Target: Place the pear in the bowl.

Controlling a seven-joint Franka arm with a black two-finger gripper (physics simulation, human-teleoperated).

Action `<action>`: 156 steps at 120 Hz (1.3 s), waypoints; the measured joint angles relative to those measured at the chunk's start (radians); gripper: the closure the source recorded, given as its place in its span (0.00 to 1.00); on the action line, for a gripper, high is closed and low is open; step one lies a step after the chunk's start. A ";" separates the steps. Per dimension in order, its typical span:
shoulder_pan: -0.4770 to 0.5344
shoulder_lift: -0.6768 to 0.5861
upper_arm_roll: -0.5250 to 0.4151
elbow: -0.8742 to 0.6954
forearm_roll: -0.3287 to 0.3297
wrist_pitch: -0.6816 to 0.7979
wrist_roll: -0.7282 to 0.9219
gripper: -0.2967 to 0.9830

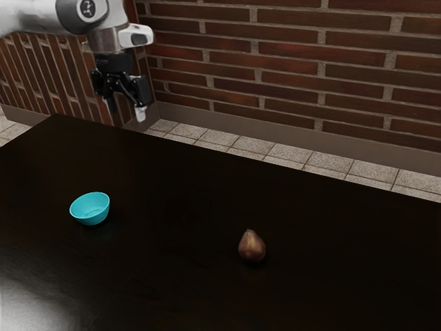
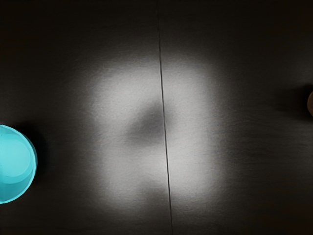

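Note:
High over the table, at the exterior view's upper left, the black gripper (image 1: 127, 112) stands open, its two fingertips apart with nothing between them. A brownish-red pear (image 1: 252, 247) rests upright on the dark table, right of centre in the exterior view. The turquoise bowl (image 1: 90, 209) sits upright toward the exterior view's left, with its inside bare. In the wrist view the bowl (image 2: 15, 164) is cut off by the frame's edge, and a sliver of the pear (image 2: 310, 103) appears at the opposite edge; the hand is above the table between them.
A dark, glossy table (image 1: 172, 276) carries both things, well apart from each other. Behind its far edge are a tiled floor (image 1: 251, 145) and a brick wall (image 1: 289, 62). A thin seam (image 2: 164, 105) crosses the tabletop under the hand.

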 joint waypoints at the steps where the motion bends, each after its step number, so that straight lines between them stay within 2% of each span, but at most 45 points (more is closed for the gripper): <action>1: 0.002 0.000 -0.001 0.000 0.001 0.002 0.000 0.24; 30: 0.023 0.020 0.003 0.005 0.008 0.033 -0.007 0.24; 38: 0.012 0.009 0.005 -0.072 -0.002 0.081 -0.008 0.24; 46: -0.020 0.020 0.005 -0.171 -0.011 0.169 -0.010 0.24; 57: -0.093 0.088 0.005 -0.230 -0.030 0.274 -0.020 0.24; 74: -0.171 0.216 0.005 -0.247 -0.067 0.404 -0.040 0.24; 94: -0.250 0.300 0.006 -0.233 -0.100 0.560 -0.060 0.24; 108: -0.284 0.311 0.009 -0.234 -0.147 0.626 -0.089 0.24; 129: -0.335 0.266 0.011 -0.332 -0.209 0.726 -0.125 0.24; 156: -0.383 0.241 0.011 -0.427 -0.234 0.788 -0.160 0.24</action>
